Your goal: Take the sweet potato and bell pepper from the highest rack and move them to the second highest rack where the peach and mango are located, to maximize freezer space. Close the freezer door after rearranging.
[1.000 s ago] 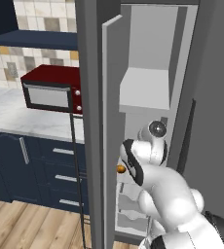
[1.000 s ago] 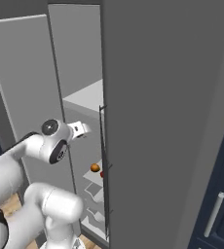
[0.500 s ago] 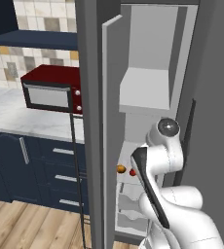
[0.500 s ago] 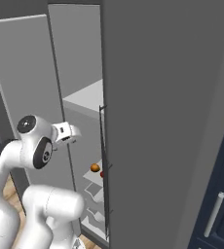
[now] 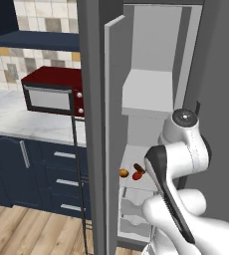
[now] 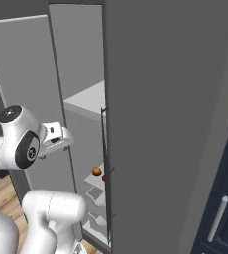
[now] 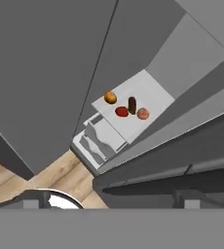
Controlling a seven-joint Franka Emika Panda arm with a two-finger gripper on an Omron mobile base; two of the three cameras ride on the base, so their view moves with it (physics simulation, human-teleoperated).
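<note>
Kitchen cabinets in navy and a marble counter (image 5: 17, 117) flank a tall grey freezer (image 5: 156, 94) whose doors stand ajar. On one white rack (image 7: 133, 109) low in the open compartment four items lie close together: in the hand view an orange mango (image 7: 110, 97) sits at the rack's left end, a dark brown sweet potato (image 7: 132, 104) lies just right of it, a red bell pepper (image 7: 121, 112) rests touching or nearly touching the sweet potato's lower side, and a pinkish peach (image 7: 143, 114) sits just right of the sweet potato. From the left base view the mango (image 5: 124, 173), bell pepper (image 5: 136, 175) and sweet potato (image 5: 139, 168) show on that rack behind the left door's edge; from the right base view the mango (image 6: 96, 171) and a sliver of red (image 6: 104, 177) peek past the freezer's open right door. Below the rack are white drawers (image 7: 97, 138). Above it a thick white shelf juts out. The gripper (image 6: 61, 139) hangs outside the freezer, level with that shelf and well above the rack; its fingers are spread, and nothing is seen in it. A red microwave (image 5: 52, 92) sits on the counter left of the freezer.
</note>
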